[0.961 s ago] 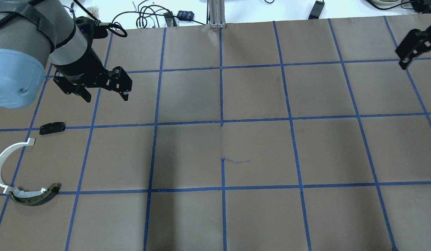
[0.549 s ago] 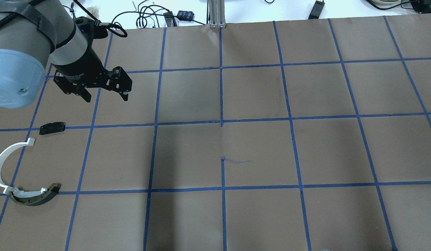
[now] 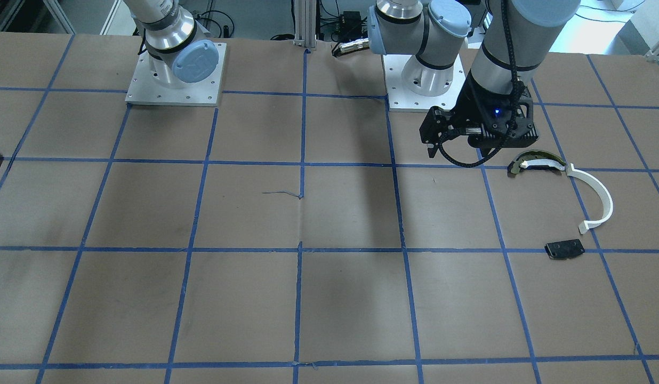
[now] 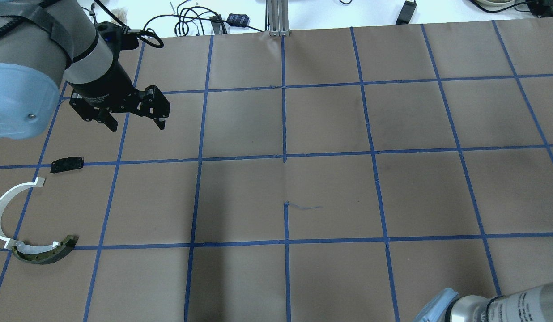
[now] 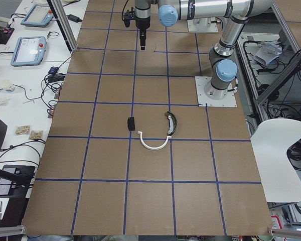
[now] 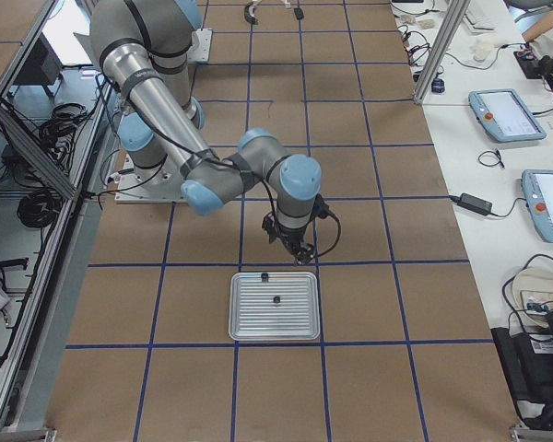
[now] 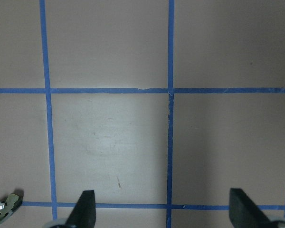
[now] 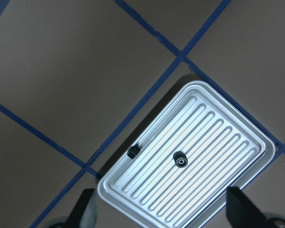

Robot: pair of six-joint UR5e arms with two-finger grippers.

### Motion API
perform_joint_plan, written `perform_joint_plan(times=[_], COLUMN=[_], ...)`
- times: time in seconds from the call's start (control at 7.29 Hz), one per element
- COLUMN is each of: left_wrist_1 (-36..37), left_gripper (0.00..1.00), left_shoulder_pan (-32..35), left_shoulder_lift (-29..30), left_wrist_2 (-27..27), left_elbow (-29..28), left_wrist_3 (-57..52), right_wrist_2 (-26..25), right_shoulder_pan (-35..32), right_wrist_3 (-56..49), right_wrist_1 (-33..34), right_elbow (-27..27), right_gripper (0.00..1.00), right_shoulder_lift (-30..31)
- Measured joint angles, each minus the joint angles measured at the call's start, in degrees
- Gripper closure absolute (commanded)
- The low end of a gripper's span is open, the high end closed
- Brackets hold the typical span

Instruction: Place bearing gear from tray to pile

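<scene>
While white plastic arc (image 4: 0, 211), dark cream-striped curved piece (image 4: 44, 254) and flat black plate (image 4: 67, 164) are lying grouped on the brown paper surface (image 4: 330, 192), left tool (image 4: 136, 127) hovering nearby, jaws apart, right tool (image 8: 162, 211) hanging spread above ribbed silver tray (image 8: 213, 137), small black gear (image 8: 180, 160) sitting mid-tray.

From behind the robot's shoulders we look forward and down on the table (image 4: 330, 188). Our front camera faces back steeply from across it, and both take in the pile (image 4: 14, 188). Two distant end cameras look along the table's length. Our left wrist camera hangs close over the table. The right one looks straight down on the tray (image 8: 218, 142), shared with the right-end view.
</scene>
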State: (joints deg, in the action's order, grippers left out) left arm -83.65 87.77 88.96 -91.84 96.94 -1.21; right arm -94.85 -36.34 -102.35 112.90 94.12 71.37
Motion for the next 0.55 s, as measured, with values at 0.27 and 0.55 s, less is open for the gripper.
perform_joint_plan(times=[0.27,0.55], left_wrist_1=[-0.02,-0.01], left_gripper=[0.00,0.00], left_shoulder_pan=[-0.20,-0.64], left_shoulder_lift=[0.00,0.00], left_wrist_2=[0.01,0.03], left_elbow=[0.00,0.00], left_wrist_3=[-0.13,-0.37], right_wrist_2=[1.76,3.41], right_shoulder_pan=[3.92,5.45], right_wrist_3=[-11.14,-14.45], right_wrist_1=[4.43,5.15], right_elbow=[0.81,3.69], right_gripper=[0.10,0.10], right_shoulder_lift=[-6.39,-7.50])
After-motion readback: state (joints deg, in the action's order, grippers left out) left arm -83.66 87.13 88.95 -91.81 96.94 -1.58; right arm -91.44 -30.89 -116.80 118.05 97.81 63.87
